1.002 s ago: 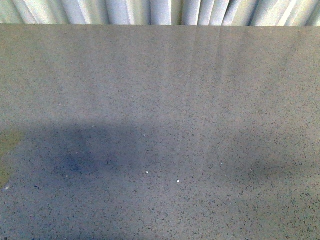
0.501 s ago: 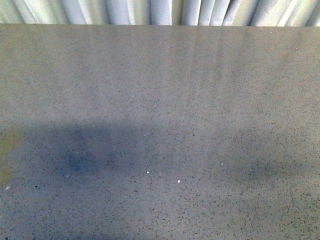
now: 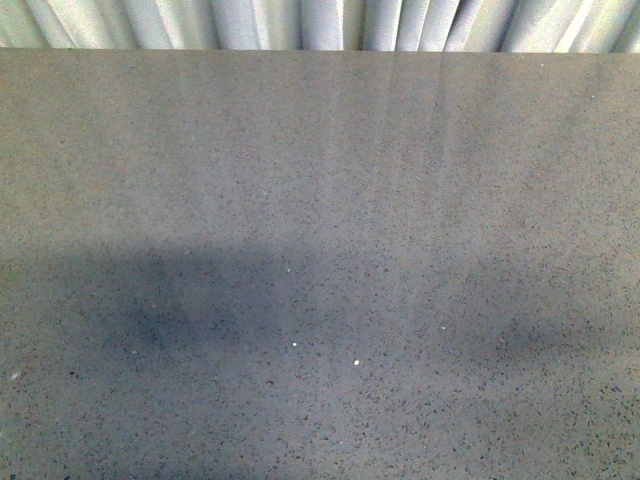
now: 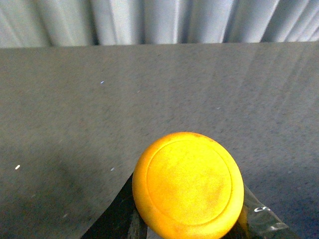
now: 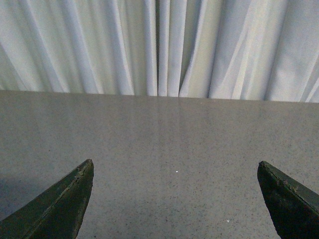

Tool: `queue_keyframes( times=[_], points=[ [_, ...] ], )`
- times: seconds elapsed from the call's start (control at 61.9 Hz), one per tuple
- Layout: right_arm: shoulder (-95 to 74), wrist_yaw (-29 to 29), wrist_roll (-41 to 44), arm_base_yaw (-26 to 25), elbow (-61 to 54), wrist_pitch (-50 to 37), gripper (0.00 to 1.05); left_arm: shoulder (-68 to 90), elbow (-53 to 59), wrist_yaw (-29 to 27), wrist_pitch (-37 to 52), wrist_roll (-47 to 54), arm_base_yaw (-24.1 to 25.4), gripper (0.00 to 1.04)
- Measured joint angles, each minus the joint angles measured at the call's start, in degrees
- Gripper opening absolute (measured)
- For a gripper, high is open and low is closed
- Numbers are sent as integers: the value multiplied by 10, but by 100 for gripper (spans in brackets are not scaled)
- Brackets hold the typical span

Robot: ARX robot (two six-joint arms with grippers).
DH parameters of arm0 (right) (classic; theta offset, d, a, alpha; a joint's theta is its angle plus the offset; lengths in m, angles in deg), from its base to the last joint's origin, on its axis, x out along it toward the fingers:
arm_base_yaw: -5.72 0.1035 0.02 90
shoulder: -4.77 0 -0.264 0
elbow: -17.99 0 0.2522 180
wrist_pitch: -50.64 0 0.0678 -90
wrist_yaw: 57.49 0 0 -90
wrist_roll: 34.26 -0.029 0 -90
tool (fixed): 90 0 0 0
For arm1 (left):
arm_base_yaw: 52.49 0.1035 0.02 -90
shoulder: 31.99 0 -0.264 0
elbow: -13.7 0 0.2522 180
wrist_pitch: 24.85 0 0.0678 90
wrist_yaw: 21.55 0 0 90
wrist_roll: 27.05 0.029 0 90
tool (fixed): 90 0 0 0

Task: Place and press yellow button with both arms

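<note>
In the left wrist view the yellow button [image 4: 188, 185] fills the lower middle. Only its round yellow cap shows; its body is hidden behind the cap. My left gripper [image 4: 189, 219] is shut on it, with dark fingers [image 4: 117, 219] showing on either side of the cap, and holds it above the grey table [image 4: 149, 99]. In the right wrist view my right gripper [image 5: 175, 199] is open and empty, its two dark fingertips [image 5: 65, 199] wide apart over bare table. The front view shows neither arm nor the button, only two soft shadows on the table [image 3: 320, 180].
The grey speckled table runs to a far edge [image 3: 320, 50] with a pale pleated curtain [image 5: 159, 45] right behind it. A few small white specks [image 3: 356, 362] lie on the surface.
In the front view the yellowish patch at the left edge has faded away and the left shadow has spread slightly. Nothing else differs.
</note>
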Motion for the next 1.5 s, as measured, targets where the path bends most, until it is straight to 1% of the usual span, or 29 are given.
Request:
queue_keyframes(
  times=[0.016, 0.065, 0.081, 0.097, 0.129, 0.145, 0.194, 0.226, 0.242, 0.404, 0.453, 0.663, 0.841, 1.034, 1.261, 1.503],
  points=[
    [0, 0, 0, 0, 0, 0, 96, -3, 0, -6, 2, -6, -18, 26],
    [0, 0, 0, 0, 0, 0, 96, -7, 0, -24, 6, -16, -50, 26],
    [0, 0, 0, 0, 0, 0, 96, -7, 0, -36, 11, -22, -75, 26],
    [0, 0, 0, 0, 0, 0, 96, -7, 0, -41, 13, -24, -85, 26],
    [0, 0, 0, 0, 0, 0, 96, -5, 1, -61, 23, -34, -126, 26],
    [0, 0, 0, 0, 0, 0, 96, -4, 1, -63, 25, -34, -132, 26],
    [0, 0, 0, 0, 0, 0, 96, 11, 1, -89, 46, -40, -190, 26],
    [0, 0, 0, 0, 0, 0, 96, 22, 1, -100, 57, -43, -214, 26],
    [0, 0, 0, 0, 0, 0, 96, 35, 1, -113, 68, -46, -239, 26],
    [0, 0, 0, 0, 0, 0, 96, 132, -19, -165, 114, -56, -363, 26],
    [0, 0, 0, 0, 0, 0, 96, 161, -33, -175, 121, -56, -387, 26],
    [0, 0, 0, 0, 0, 0, 96, 269, -83, -205, 148, -47, -441, 26],
    [0, 0, 0, 0, 0, 0, 96, 330, -106, -221, 173, -25, -465, 26],
    [0, 0, 0, 0, 0, 0, 96, 377, -125, -231, 196, -16, -484, 26],
    [0, 0, 0, 0, 0, 0, 96, 408, -144, -237, 203, -10, -502, 26],
    [0, 0, 0, 0, 0, 0, 96, 426, -162, -248, 217, -10, -509, 26]
  ],
)
